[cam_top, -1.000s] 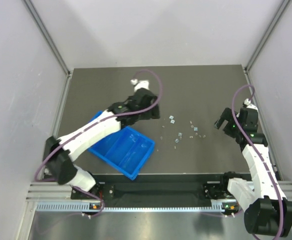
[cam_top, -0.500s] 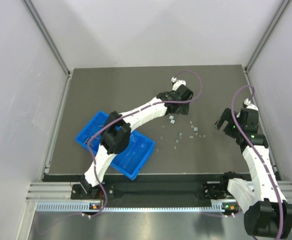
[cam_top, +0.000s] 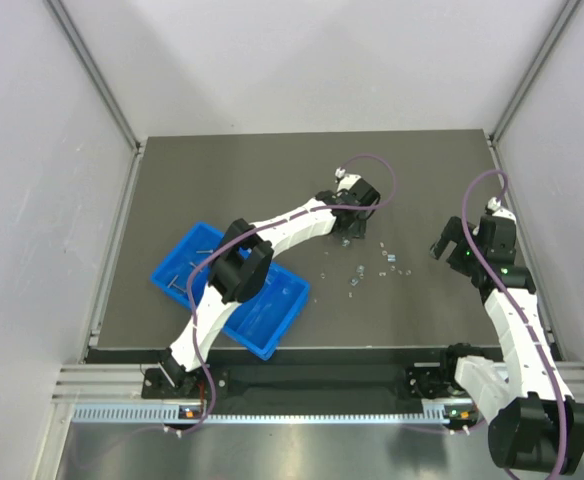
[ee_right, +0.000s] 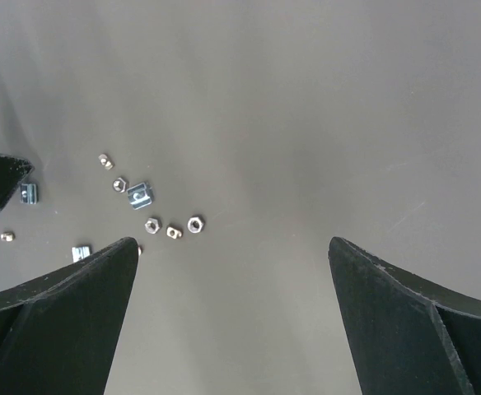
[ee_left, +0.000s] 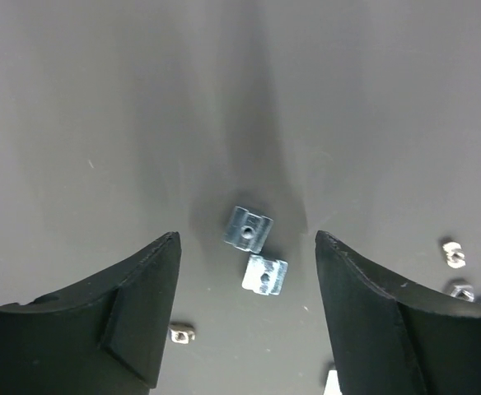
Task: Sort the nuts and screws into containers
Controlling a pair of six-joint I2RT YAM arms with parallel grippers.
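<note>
A: Nearest first?
B: Blue tray at the near left of the desk, angled, with dividers inside. The left arm crosses over its middle and hides part of it.
A: Nuts?
B: Nuts lie loose on the desk right of the tray, outside it. It's a small silver scatter. Some are hex and some square with a centre hole.
A: Grippers?
B: Right gripper is right of the scatter, jaws released wide over bare desk, gripping nothing. Left gripper is at the scatter's far end, jaws released. They straddle two square nuts lying just beside each other, clear of both jaws.
</note>
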